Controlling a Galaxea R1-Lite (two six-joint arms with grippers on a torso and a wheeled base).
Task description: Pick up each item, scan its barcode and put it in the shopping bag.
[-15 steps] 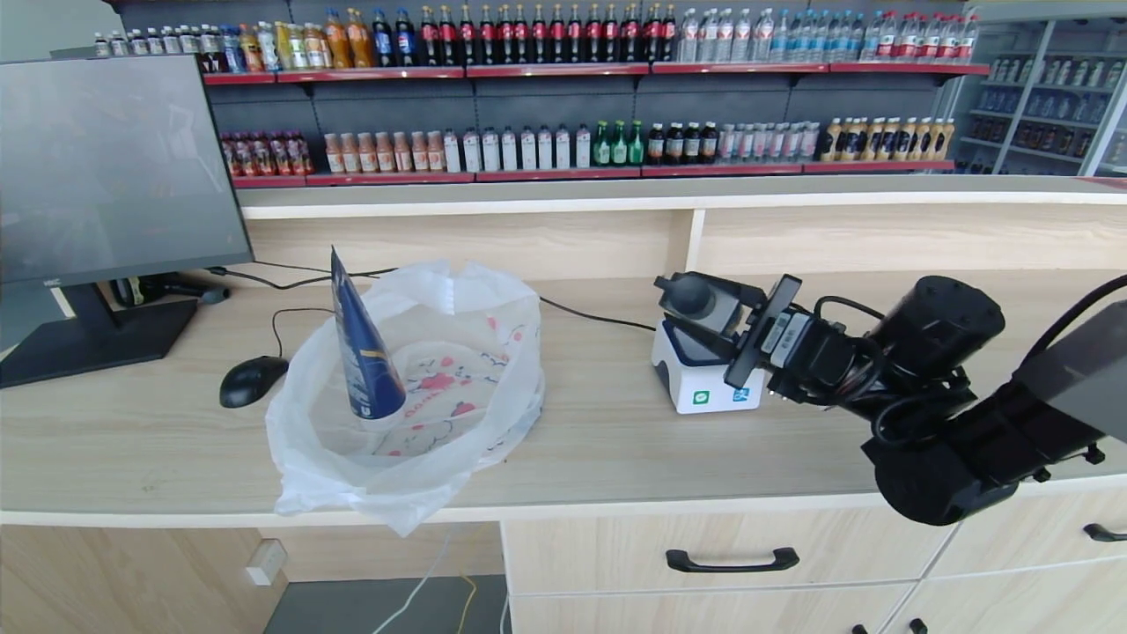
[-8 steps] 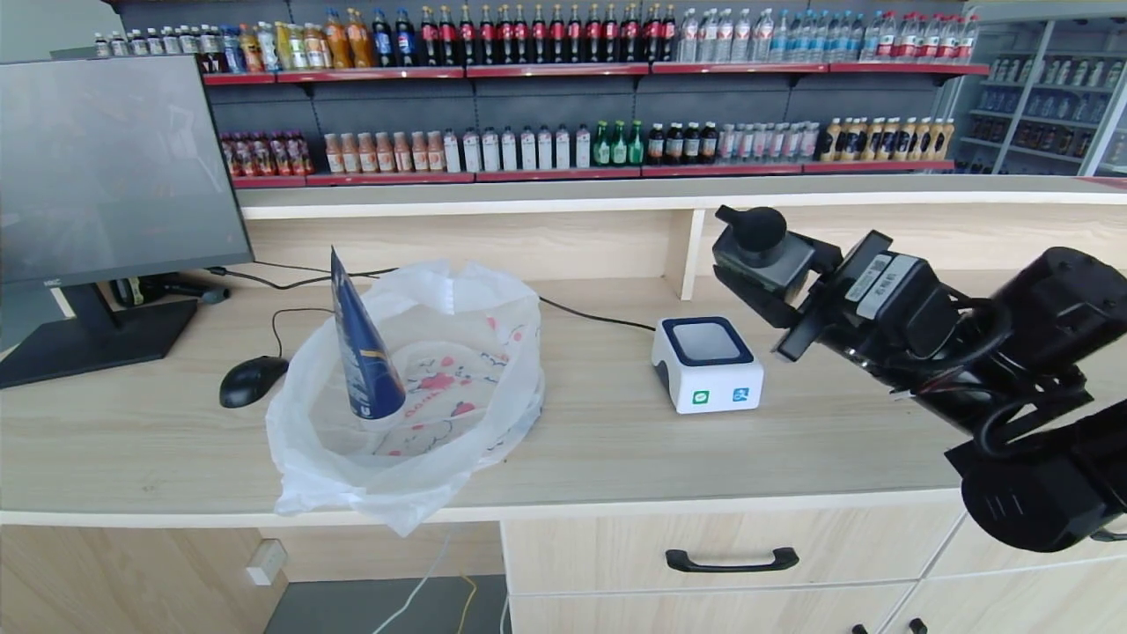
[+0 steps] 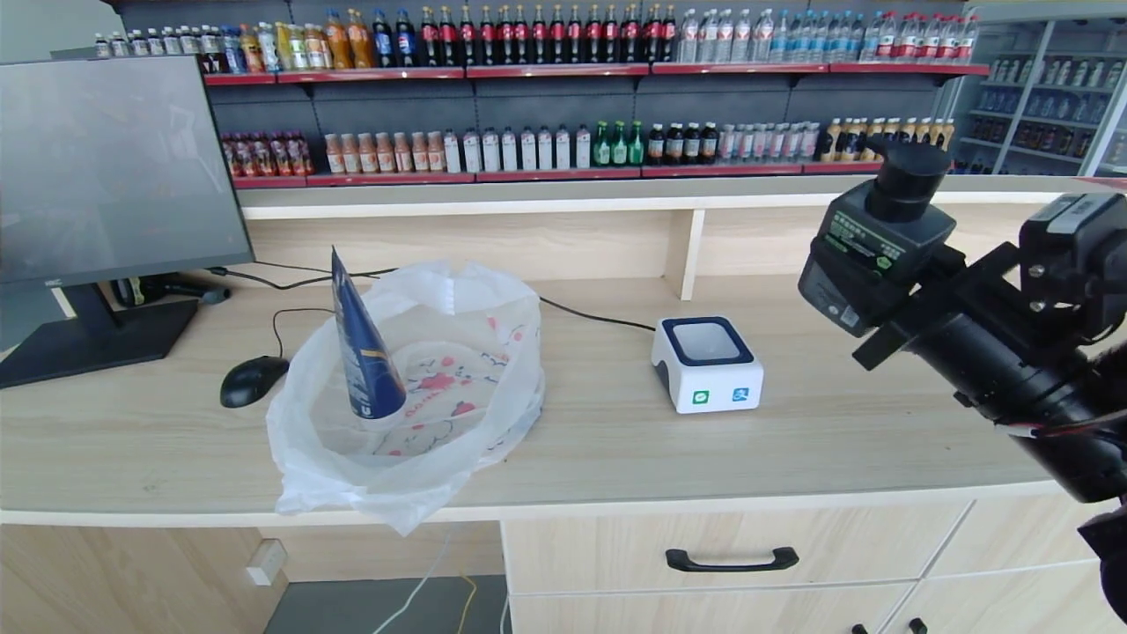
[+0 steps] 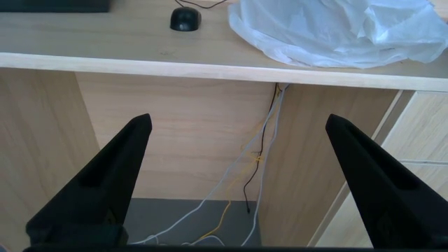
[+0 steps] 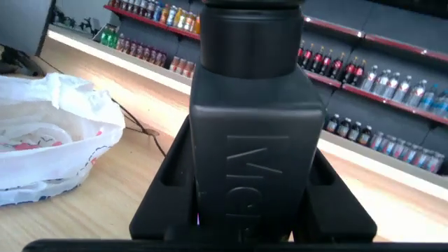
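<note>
In sight are 1 translucent white plastic shopping bag [image 3: 414,423], 1 dark blue tapered tube [image 3: 361,352], 1 dark grey square bottle with a black cap [image 3: 872,238], 1 white boxy barcode scanner [image 3: 707,365], 1 black computer mouse [image 3: 253,380], 1 dark flat monitor [image 3: 114,167] and 1 pale wooden tabletop [image 3: 616,440].

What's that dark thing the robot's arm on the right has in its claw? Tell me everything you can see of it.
It is a dark grey bottle with a squarish, plastic-looking body and a round black cap. Its side carries a label with a small green mark. The right gripper clamps its lower body from both sides and holds it in the air, cap uppermost and leaning a little, to the right of the white scanner. Nothing else touches it.
</note>
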